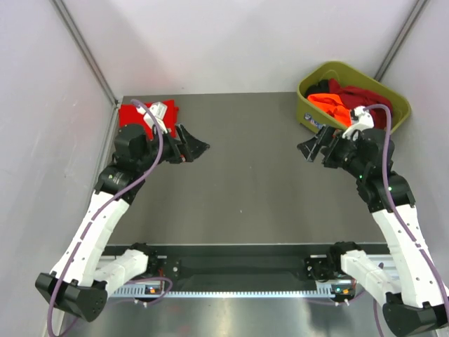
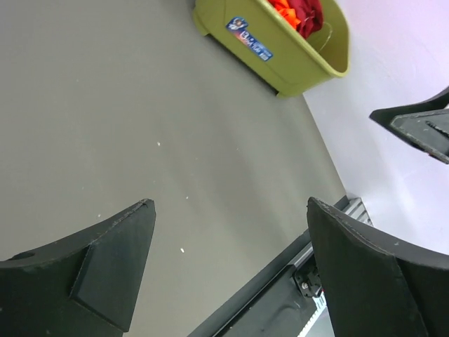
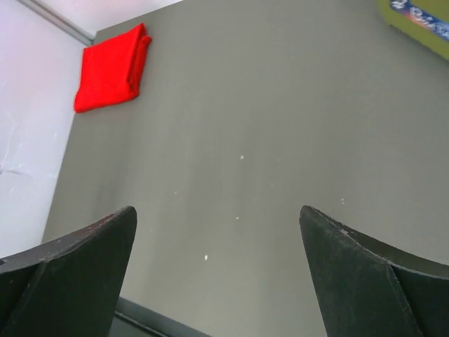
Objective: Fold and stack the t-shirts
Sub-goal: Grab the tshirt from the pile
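Observation:
A bright red t-shirt lies folded in the table's far left corner, partly behind my left arm; the right wrist view shows it whole. An orange t-shirt and a dark crimson t-shirt lie crumpled in the olive-green tub at the far right. My left gripper hovers open just right of the folded shirt, holding nothing. My right gripper hovers open in front of the tub, also with nothing in it. Both point toward the table's middle.
The grey table ends at white walls on the left and behind. A black rail with the arm bases runs along the near edge. The left wrist view shows the tub with a blue label.

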Robot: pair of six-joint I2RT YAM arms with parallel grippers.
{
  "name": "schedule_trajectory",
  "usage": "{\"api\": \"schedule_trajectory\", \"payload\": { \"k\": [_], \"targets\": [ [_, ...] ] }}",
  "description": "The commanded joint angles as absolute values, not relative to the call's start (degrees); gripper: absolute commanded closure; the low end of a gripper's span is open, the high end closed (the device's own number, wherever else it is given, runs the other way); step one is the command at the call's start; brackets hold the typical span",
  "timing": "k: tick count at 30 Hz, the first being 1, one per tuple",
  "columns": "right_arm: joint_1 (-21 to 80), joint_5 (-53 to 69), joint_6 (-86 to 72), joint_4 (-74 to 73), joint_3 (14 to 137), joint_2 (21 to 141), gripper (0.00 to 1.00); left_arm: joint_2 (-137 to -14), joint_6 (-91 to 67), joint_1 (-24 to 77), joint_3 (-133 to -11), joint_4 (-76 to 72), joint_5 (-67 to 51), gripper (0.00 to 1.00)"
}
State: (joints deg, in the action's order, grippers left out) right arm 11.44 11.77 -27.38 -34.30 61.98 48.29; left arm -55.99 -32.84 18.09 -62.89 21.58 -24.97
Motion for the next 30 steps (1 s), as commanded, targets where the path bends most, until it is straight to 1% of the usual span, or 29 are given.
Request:
{"api": "schedule_trajectory", "payload": {
  "k": [1, 3, 6, 9, 10, 11, 13, 15, 16, 18, 19, 21, 22, 25, 30],
  "targets": [
    [11.25, 7.14, -26.46, -34.54, 65.3, 49.3, 0.0, -57.13, -31.47, 18.11, -65.21, 22.76, -24.26, 0.07],
    [11.25, 4.93, -26.37, -35.07, 66.35, 51.14, 0.0, -57.48, -31.46, 18.11, -65.04, 22.76, -24.35, 0.07],
    [11.25, -1.82, -24.62, -35.33, 69.6, 54.65, 0.0, -57.83, -31.12, 18.11, -64.51, 23.29, -23.47, 0.09],
    [11.08, -9.56, -21.01, -32.27, 71.98, 58.25, 0.0, -57.92, -29.97, 18.11, -64.07, 23.81, -21.89, 0.1],
    [10.64, -15.15, -20.57, -32.17, 73.2, 59.84, 0.0, -57.83, -29.62, 18.11, -63.81, 23.82, -21.54, 0.1],
    [9.85, -17.29, -19.87, -32.52, 77.39, 61.77, 0.0, -58.01, -29.53, 18.11, -63.81, 23.91, -21.71, 0.1],
    [4.94, -19.51, -19.77, -34.1, 82.33, 68.97, 0.0, -58.27, -29.79, 18.11, -63.55, 23.64, -22.41, 0.1],
    [1.07, -18.9, -20.04, -34.19, 88.84, 75.98, 0.0, -58.62, -30.14, 18.19, -62.93, 22.94, -23.81, 0.1],
    [-2.86, -18.98, -20.21, -34.28, 90.95, 78.29, 0.0, -58.62, -30.32, 18.19, -62.23, 22.07, -24.08, 0.1],
    [-6.48, -19.34, -20.74, -33.84, 96.22, 84.09, 0.03, -58.97, -30.41, 18.19, -61.7, 21.54, -24.0, 0.1],
    [-7.55, -18.64, -20.83, -32.18, 97.46, 85.68, 0.08, -59.15, -30.41, 18.19, -61.35, 21.36, -23.99, 0.1],
    [-10.53, -16.36, -21.18, -29.2, 99.49, 89.8, 0.14, -59.76, -30.5, 18.19, -61.0, 20.39, -24.26, 0.1],
    [-11.5, -13.74, -21.53, -26.31, 99.75, 91.04, 0.22, -60.11, -30.5, 18.19, -60.91, 20.22, -24.43, 0.1],
    [-14.76, -9.6, -24.94, -21.99, 100.02, 95.52, 0.34, -61.87, -30.5, 18.19, -60.47, 18.64, -24.7, 0.1],
    [-18.01, -2.56, -29.96, -15.04, 103.26, 105.98, 0.36, -65.21, -29.71, 18.19, -60.47, 16.53, -24.26, 0.11]
  ]
}}
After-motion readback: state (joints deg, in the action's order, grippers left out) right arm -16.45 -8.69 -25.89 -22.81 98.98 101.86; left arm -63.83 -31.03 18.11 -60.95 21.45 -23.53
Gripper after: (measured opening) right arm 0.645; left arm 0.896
